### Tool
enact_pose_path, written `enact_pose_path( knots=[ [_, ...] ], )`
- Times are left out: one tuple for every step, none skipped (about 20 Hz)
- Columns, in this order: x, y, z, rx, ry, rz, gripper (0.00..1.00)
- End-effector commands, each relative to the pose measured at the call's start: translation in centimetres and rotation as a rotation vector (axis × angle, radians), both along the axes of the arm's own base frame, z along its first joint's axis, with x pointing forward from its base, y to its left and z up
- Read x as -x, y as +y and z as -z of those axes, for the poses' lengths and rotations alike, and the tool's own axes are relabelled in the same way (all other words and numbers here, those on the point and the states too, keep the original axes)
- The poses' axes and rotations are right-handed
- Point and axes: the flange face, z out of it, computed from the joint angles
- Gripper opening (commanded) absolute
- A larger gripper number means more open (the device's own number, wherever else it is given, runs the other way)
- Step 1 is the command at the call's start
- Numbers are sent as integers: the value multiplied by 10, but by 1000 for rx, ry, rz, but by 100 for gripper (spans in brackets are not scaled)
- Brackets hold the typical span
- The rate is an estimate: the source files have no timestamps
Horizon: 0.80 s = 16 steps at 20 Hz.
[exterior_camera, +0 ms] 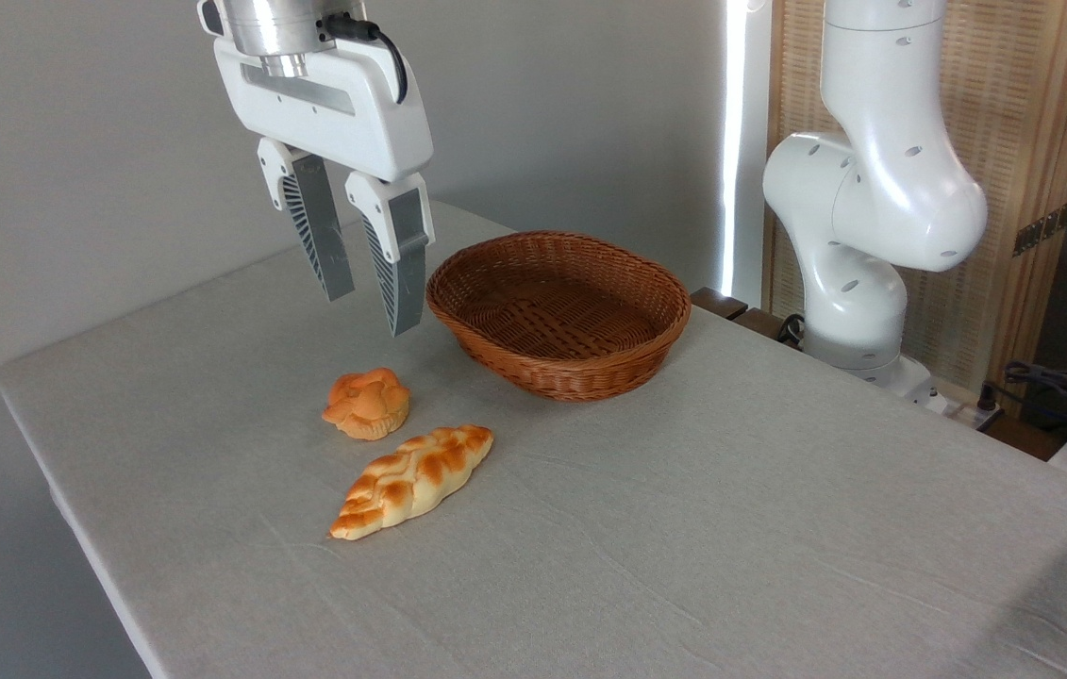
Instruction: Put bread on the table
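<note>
Bread [413, 479] golden-yellow, orange-brown braid patches; bun [366, 403] orange; basket [559, 313] brown woven; table [684, 528] pale grey-beige cloth

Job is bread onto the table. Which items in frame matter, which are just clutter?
Job items:
- braided loaf, already lying on the table
- gripper, fingers apart, empty, hanging above the cloth

Lying about:
- small round bun, beside the loaf
- wicker basket, empty
</note>
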Motion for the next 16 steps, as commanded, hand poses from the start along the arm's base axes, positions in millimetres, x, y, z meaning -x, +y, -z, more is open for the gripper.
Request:
enact_pose_path(
  knots=[
    [4,-2,10,6,2,16,100],
    [3,-1,10,6,-1,15,100],
    [3,-1,9,5,-4,16,100],
    [3,0,12,4,0,22,100],
    [4,0,13,2,3,33,100],
    [5,4,12,1,1,42,100],
    [7,7,12,0,2,52,100],
    [7,6,12,0,0,55,100],
    [8,6,13,0,2,55,100],
    [9,3,16,0,-1,61,100],
    [13,3,15,2,-16,60,100],
    [14,4,18,2,-25,58,100],
    [16,4,17,3,-29,58,100],
    [15,4,18,2,-27,58,100],
    [15,4,18,2,-26,58,100],
    [16,3,17,2,-24,60,100]
  ],
)
